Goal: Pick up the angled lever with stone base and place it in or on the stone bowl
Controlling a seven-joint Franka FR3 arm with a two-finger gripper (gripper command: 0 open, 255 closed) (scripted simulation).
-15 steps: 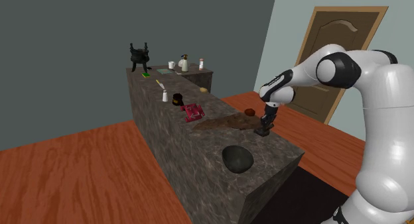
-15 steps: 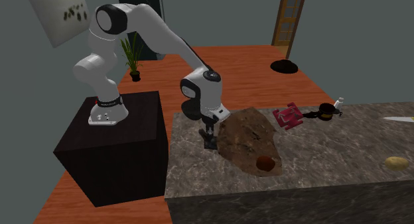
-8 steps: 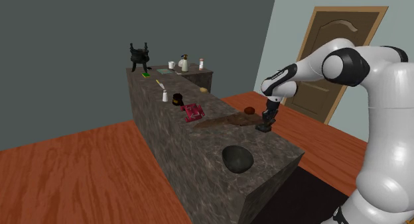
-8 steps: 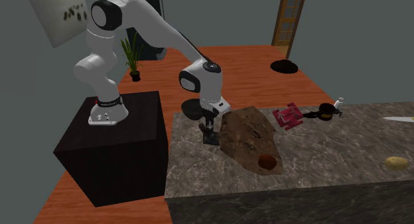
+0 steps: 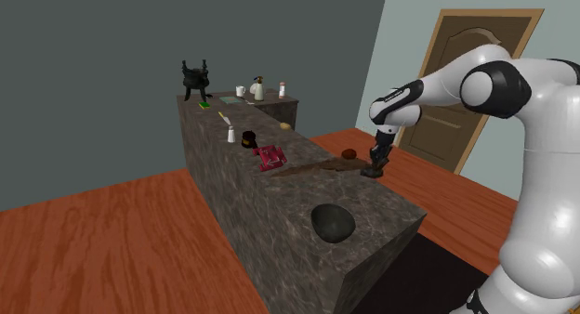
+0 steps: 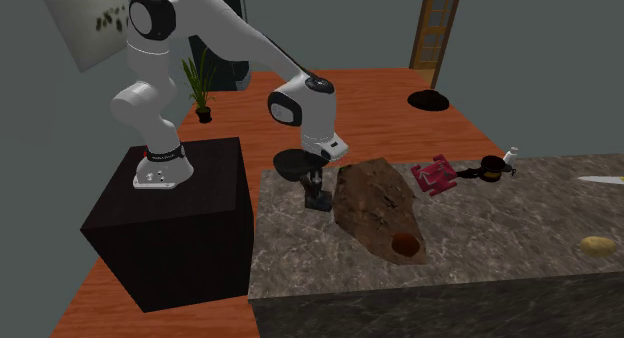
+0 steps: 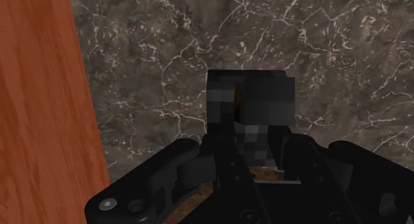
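Home: stone counter [image 5: 279,196], wooden door [image 5: 483,52], potted plant [image 6: 200,86]

Gripper [image 6: 317,197] all black, on a white arm [image 6: 240,44] with dark joints. Lever [image 7: 249,107] between the fingers: dark grey mottled block with a thin orange-brown streak. Counter [image 7: 166,57] under the gripper is dark grey-brown with white veining. Slab [image 6: 372,201] just beside the gripper is mottled brown, with a darker brown lump [image 6: 404,245] on it. Bowl [image 5: 333,221] near the gripper is dark grey, almost black. Red item [image 6: 433,176] beyond the slab. Floor [image 7: 40,90] is orange-red wood grain. Stand [image 6: 190,226] is black.
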